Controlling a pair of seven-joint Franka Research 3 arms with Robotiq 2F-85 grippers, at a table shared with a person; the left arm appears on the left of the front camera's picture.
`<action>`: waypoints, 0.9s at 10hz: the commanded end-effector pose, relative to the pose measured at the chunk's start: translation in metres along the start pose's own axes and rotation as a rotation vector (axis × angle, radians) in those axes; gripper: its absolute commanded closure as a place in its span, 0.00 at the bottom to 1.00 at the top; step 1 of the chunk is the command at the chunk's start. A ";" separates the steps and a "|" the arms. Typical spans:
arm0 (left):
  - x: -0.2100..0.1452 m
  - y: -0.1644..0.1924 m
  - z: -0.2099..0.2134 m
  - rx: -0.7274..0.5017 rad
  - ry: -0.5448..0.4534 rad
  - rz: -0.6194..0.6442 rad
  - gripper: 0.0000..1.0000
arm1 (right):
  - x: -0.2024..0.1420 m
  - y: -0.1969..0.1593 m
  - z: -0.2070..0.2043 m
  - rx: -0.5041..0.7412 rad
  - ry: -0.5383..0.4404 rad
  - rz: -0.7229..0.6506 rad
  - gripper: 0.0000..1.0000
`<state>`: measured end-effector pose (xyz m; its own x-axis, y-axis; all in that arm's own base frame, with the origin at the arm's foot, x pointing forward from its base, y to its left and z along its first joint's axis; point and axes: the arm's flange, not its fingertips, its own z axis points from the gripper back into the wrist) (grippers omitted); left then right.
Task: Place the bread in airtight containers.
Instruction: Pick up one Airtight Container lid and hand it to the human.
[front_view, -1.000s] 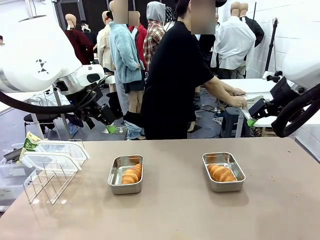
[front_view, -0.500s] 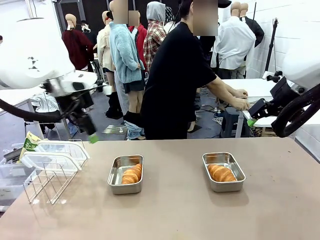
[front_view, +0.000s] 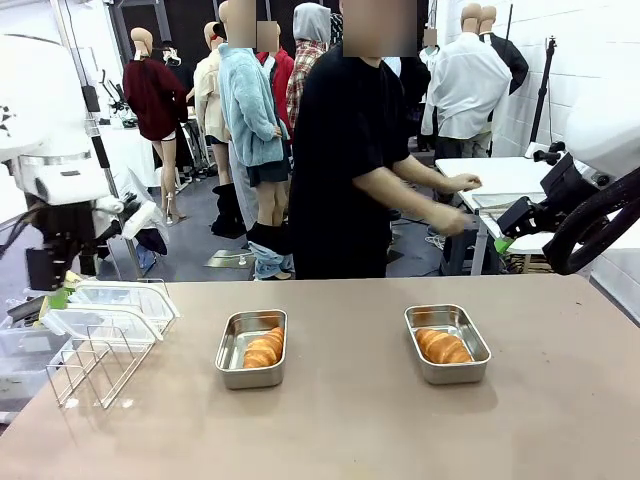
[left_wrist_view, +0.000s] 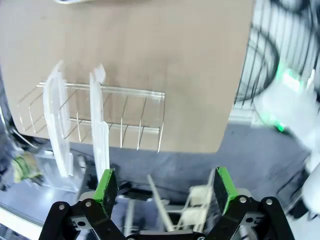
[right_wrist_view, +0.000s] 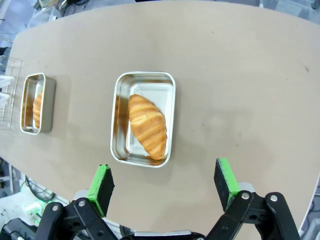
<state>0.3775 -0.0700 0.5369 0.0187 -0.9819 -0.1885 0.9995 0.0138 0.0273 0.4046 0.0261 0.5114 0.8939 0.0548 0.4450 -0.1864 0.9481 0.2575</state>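
Stainless-steel and uncovered, two small rectangular tubs stand on the tan counter (front_view: 350, 430). The first tub (front_view: 236, 345) is near the wire rack (front_view: 95, 365), and the second tub (front_view: 455, 375) is well to the rack's right. Each holds one golden-brown ridged croissant (front_view: 264, 350) (front_view: 442, 346) that hides part of its floor. Translucent white lids (left_wrist_view: 99, 125) rest on edge in the rack, their clips too faint to make out. The left pincer (left_wrist_view: 165, 184) hangs spread wide and empty just off the counter's edge by the rack, with only blurred clutter beneath it. The right pincer (right_wrist_view: 163, 181), also wide apart and empty, hovers by the second tub, far from the rack, which the right wrist view's edge cuts off.
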 end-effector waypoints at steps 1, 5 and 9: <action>-0.016 0.002 -0.016 0.093 -0.008 -0.189 0.00 | 0.000 0.001 0.000 0.001 -0.002 0.001 0.00; -0.038 0.011 -0.028 0.236 -0.332 -0.321 0.00 | 0.000 0.001 0.000 0.001 -0.002 0.001 0.00; -0.042 0.014 -0.024 0.251 -0.310 -0.287 0.00 | 0.000 0.001 0.000 0.001 -0.002 0.001 0.00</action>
<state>0.3896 -0.0227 0.5213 -0.2957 -0.9518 0.0808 0.9299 -0.2675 0.2523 0.4045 0.0259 0.5115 0.8938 0.0543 0.4452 -0.1858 0.9483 0.2574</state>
